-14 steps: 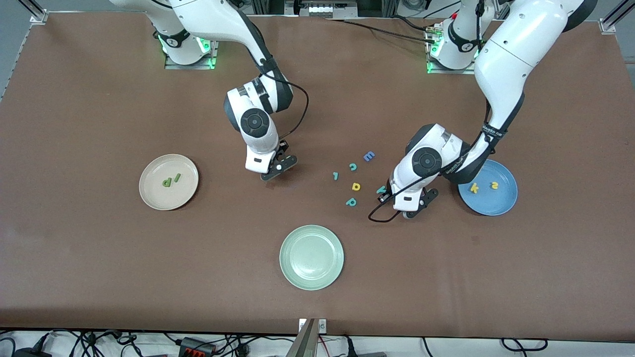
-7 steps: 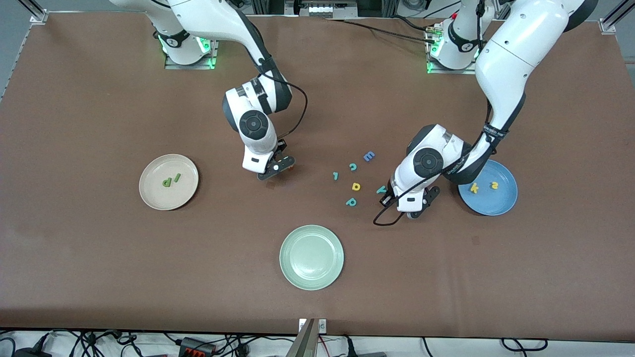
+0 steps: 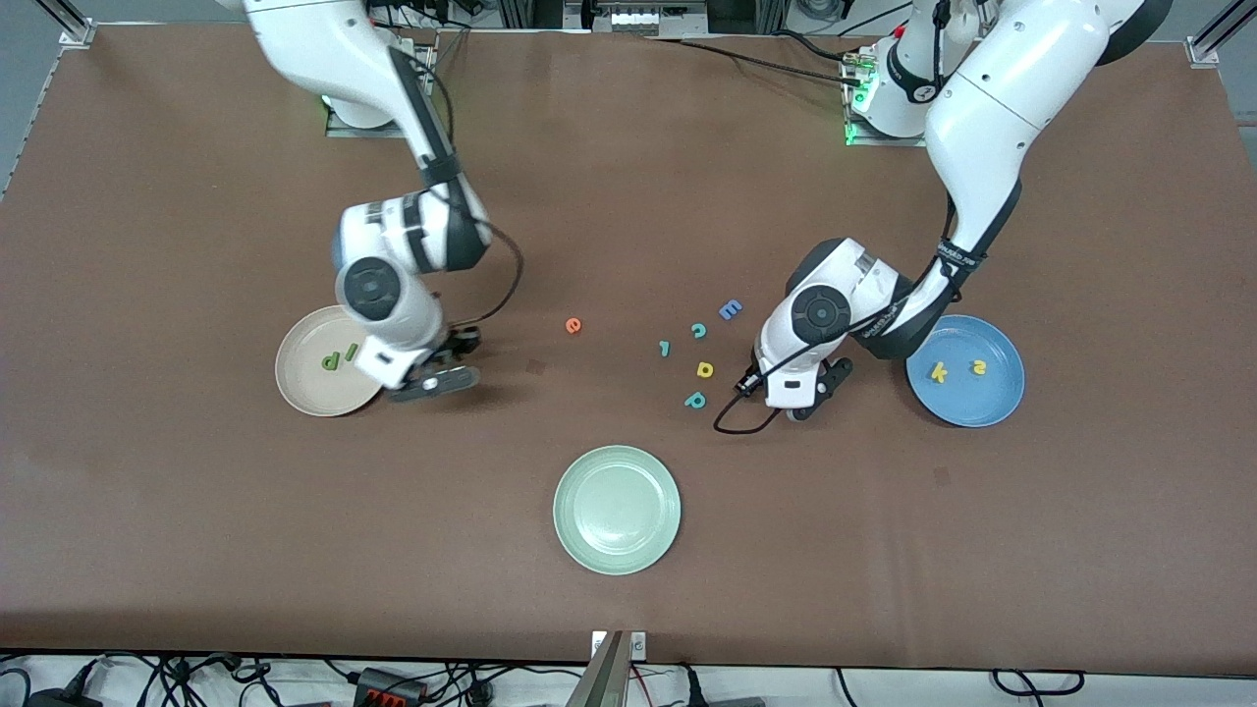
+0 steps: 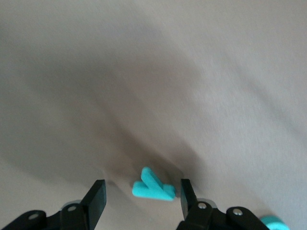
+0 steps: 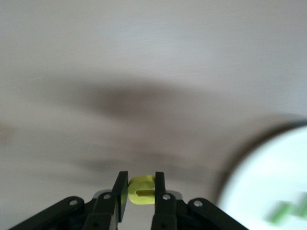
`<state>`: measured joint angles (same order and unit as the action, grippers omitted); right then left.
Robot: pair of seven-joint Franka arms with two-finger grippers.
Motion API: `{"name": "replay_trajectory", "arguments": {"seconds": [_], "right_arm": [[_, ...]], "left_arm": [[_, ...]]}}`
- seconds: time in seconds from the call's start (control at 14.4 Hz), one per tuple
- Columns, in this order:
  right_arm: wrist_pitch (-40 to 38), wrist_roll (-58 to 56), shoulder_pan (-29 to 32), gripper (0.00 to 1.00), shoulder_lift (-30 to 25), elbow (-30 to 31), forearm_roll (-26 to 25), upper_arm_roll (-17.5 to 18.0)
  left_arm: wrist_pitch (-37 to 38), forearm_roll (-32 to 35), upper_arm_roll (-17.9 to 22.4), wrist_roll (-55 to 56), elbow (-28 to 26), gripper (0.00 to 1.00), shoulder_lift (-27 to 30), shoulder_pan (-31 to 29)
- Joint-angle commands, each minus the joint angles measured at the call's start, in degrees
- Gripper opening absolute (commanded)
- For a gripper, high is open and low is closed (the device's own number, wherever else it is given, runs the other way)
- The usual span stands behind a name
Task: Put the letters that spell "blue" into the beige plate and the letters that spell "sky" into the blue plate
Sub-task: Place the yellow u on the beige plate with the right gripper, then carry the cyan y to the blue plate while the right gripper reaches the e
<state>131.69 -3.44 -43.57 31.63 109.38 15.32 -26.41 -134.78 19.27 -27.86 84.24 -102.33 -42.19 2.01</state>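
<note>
Count: three round shallow plates, namely one cream-beige plate (image 3: 304,395), one pale green plate (image 3: 574,511) and one sky-blue plate (image 3: 972,405).

Twelve small foam letters:
- four teal foam letters (image 3: 695,400), one between the parted fingers of the left claw (image 4: 141,184)
- four yellow foam letters (image 3: 704,369), one gripped in the right claw (image 5: 141,179)
- two green foam letters (image 3: 329,361)
- one orange foam letter (image 3: 573,325)
- one blue foam letter (image 3: 730,309)

A brown table (image 3: 628,177) carries three plates: the beige plate (image 3: 295,378) toward the right arm's end, the blue plate (image 3: 992,403) toward the left arm's end, a pale green plate (image 3: 617,510) nearest the front camera. Between them lie an orange e (image 3: 573,325), a blue m (image 3: 730,309) and small teal and yellow letters.
</note>
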Motion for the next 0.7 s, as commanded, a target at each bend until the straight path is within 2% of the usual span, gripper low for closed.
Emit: {"name": "replay_trajectory", "arguments": {"seconds": [0.0, 0.14, 0.28, 0.42, 0.49, 0.56, 0.63], "right_arm": [[-3.4, -4.6, 3.7, 0.09, -1.3, 1.3, 0.6, -2.3], [-9.1, -6.4, 6.6, 0.09, -1.5, 1.4, 0.7, -2.4], [-11.8, -6.6, 6.7, 0.09, -1.6, 1.5, 0.7, -2.6], [-11.6, -6.5, 7.7, 0.10, -1.0, 1.8, 0.7, -2.6], [-11.5, -6.4, 7.7, 0.12, -0.6, 1.8, 0.9, -2.5], [-11.1, -6.5, 7.9, 0.17, -0.2, 1.8, 0.9, -2.5], [-10.9, -6.5, 7.8, 0.33, 0.2, 1.7, 0.9, -2.5]], "left_arm": [[1.0, 1.6, 0.0, -1.3, 0.4, 0.70, 0.4, 0.4], [0.9, 1.6, 0.2, -1.4, 0.3, 0.61, 0.4, 0.4], [0.9, 2.1, 0.3, -1.4, 0.4, 0.58, 0.4, 0.4], [1.0, 4.8, 0.3, -1.4, 0.3, 0.34, 0.3, 0.3], [1.0, 4.9, 0.2, -1.3, 0.3, 0.26, 0.3, 0.3], [1.0, 4.9, 0.3, -1.3, 0.3, 0.21, 0.3, 0.3], [1.0, 4.9, 0.3, -1.3, 0.3, 0.19, 0.3, 0.3]]}}
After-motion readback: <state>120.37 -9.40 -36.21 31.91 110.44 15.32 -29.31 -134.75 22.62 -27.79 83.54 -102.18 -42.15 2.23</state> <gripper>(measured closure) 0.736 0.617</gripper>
